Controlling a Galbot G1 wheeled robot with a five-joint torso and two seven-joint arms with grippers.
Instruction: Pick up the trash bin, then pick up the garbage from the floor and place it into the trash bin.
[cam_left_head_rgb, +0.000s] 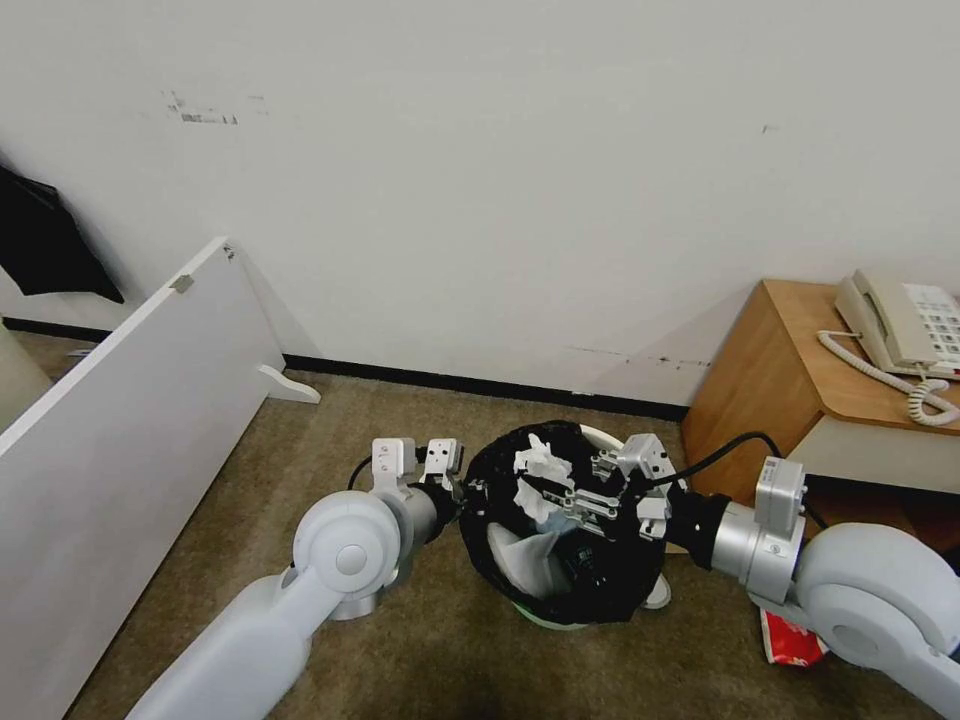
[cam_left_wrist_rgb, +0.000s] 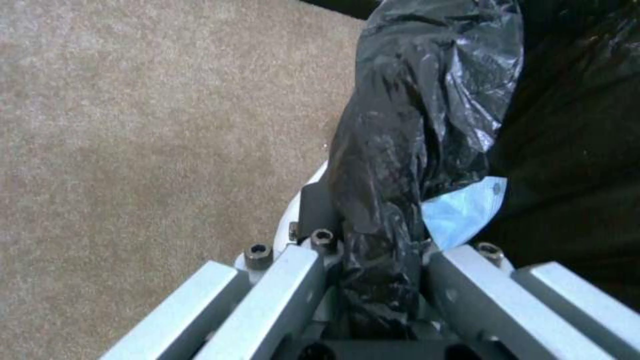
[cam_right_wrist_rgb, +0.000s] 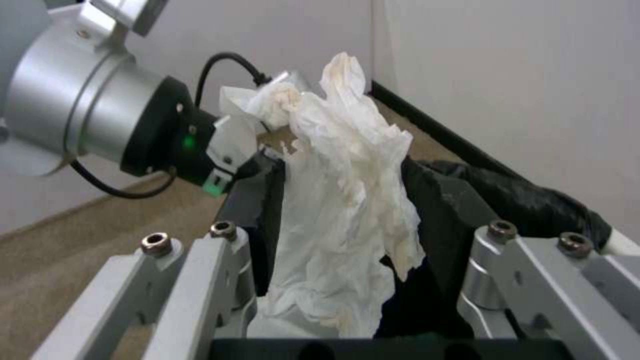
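The trash bin (cam_left_head_rgb: 625, 585), lined with a crinkled black bag (cam_left_wrist_rgb: 400, 125), sits low in front of me between both arms. My left gripper (cam_left_head_rgb: 463, 490) (cam_left_wrist_rgb: 373, 245) is shut on the bag-covered rim at the bin's left side. My right gripper (cam_left_head_rgb: 562, 497) (cam_right_wrist_rgb: 347, 215) hovers over the bin's mouth, part open, with a crumpled white tissue (cam_left_head_rgb: 535, 468) (cam_right_wrist_rgb: 333, 150) between its fingers. A light-blue tissue (cam_left_wrist_rgb: 463, 210) and a pale white piece (cam_left_head_rgb: 525, 550) lie inside the bin. Whether the bin touches the carpet is unclear.
A white board (cam_left_head_rgb: 130, 420) leans at the left. A wooden cabinet (cam_left_head_rgb: 770, 380) with a telephone (cam_left_head_rgb: 900, 320) stands at the right, close to the bin. A red piece of litter (cam_left_head_rgb: 790, 640) lies on the carpet under my right arm. The wall is just behind.
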